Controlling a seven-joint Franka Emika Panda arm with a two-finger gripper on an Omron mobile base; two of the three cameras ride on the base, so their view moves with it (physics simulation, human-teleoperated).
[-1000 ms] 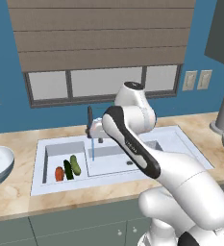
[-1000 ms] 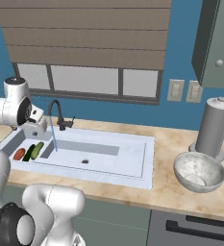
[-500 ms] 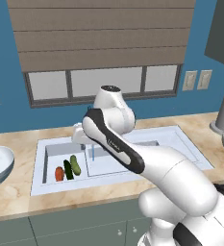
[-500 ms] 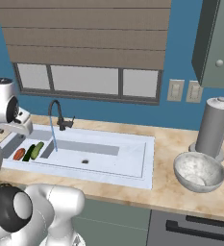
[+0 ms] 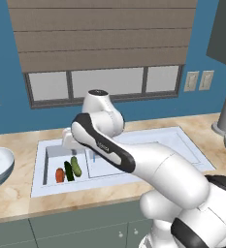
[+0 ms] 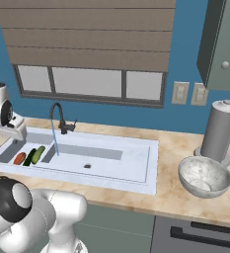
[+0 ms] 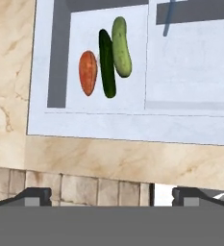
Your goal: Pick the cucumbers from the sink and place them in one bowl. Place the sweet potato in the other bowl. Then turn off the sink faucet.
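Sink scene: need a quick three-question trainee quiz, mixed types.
1. True or false: the sweet potato lies in the small basin of the sink beside the two cucumbers.
2. Which vegetable lies between the other two? A) sweet potato B) dark cucumber C) light cucumber
3. Fill in: water from the faucet is ____ running.

Key: 1 true; 2 B; 3 still (a blue stream falls into the wide basin).

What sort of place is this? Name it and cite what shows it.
A rendered home kitchen, by the look of it: a double-basin sink set in a marble-look counter, a faucet running beneath a blinded window, and vegetables lying in the small basin.
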